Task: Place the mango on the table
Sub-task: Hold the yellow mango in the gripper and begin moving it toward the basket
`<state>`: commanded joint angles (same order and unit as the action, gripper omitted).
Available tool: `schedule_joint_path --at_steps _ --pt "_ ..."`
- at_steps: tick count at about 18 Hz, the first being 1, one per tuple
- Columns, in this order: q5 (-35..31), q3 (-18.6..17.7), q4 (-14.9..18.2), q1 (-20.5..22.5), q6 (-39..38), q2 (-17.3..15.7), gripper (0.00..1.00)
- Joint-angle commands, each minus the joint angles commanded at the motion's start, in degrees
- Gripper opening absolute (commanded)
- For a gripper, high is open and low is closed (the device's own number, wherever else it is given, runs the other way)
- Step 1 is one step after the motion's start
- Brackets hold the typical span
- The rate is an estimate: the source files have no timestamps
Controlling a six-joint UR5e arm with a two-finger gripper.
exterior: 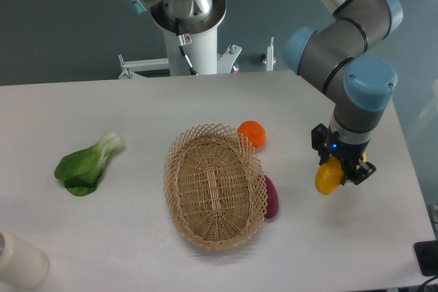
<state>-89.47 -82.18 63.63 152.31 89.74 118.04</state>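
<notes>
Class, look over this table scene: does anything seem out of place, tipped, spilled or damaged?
Nothing is spilled or broken. The basket lies empty while the orange and the purple vegetable sit outside against its rim. The hand holds the mango to the right of the basket.

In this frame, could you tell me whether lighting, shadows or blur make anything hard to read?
Fixed camera: soft, even light; the table shows only faint shadows, the basket is sharp; the mango in the gripper is slightly soft-edged, the fingers hard to separate.

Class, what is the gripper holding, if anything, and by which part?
The gripper holds the mango, clamped at its upper end; the rest hangs below, above the table.
</notes>
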Motion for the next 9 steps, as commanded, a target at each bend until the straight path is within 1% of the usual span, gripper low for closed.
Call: schedule_joint_path --at_steps 9 --pt "0.00 -0.53 -0.26 -0.09 -0.26 0.00 0.43"
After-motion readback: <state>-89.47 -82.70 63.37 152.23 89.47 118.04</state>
